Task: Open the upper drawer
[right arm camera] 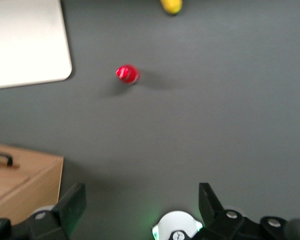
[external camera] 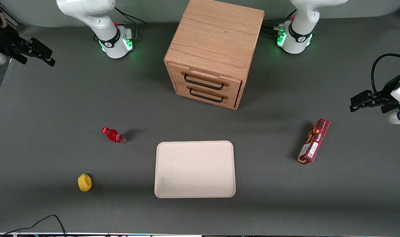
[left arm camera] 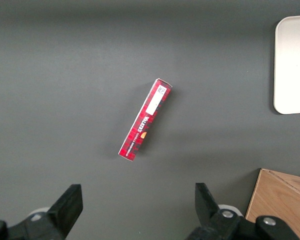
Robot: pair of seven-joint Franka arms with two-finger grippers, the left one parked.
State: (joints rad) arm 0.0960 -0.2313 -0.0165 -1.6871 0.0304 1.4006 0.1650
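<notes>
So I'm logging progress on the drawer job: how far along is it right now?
Nothing looks done yet: the upper drawer sits flush in the cabinet, shut like the drawer below it. Nothing is in hand either; the gripper hangs open and empty at the working arm's end of the table, well away from the black bar handle. Left: reach the handle, grip it, pull the drawer out.

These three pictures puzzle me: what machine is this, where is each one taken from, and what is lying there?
Two white robot arms stand at a grey table. One picture looks down from the front; the other two come from cameras on the arms' wrists. The working arm's gripper hangs open and holds nothing, toward its own end of the table. On the table: an oak cabinet whose upper drawer is shut, a tray, a red bottle, a yellow fruit and a red box.
</notes>
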